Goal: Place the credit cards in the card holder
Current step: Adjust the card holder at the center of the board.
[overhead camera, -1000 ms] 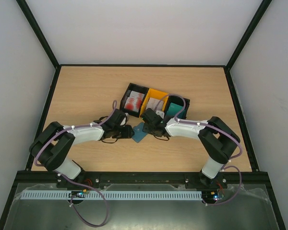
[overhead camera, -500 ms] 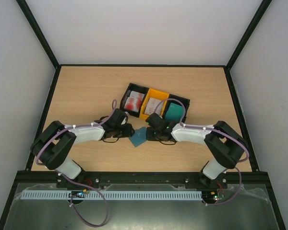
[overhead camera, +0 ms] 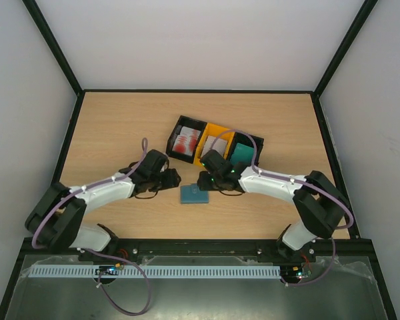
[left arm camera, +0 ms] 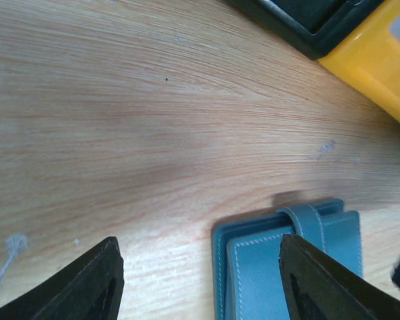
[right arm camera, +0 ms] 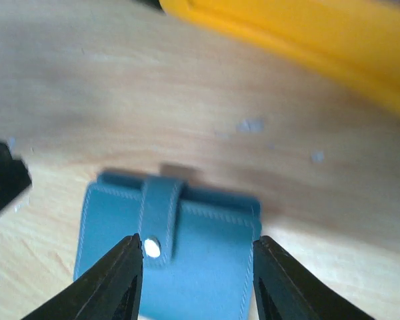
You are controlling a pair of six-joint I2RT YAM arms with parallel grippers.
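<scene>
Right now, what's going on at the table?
The card holder lies flat and shut on the table between the two arms, held by neither. The left gripper and right gripper hover open close beside it. The credit cards sit in the bins behind.

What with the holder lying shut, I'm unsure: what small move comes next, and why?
Probably lower the open right gripper onto the clasp tab to unsnap it. The holder lies flat on the table, tab fastened; the left gripper is open too, neither holds anything, and the cards sit in the bins.
</scene>
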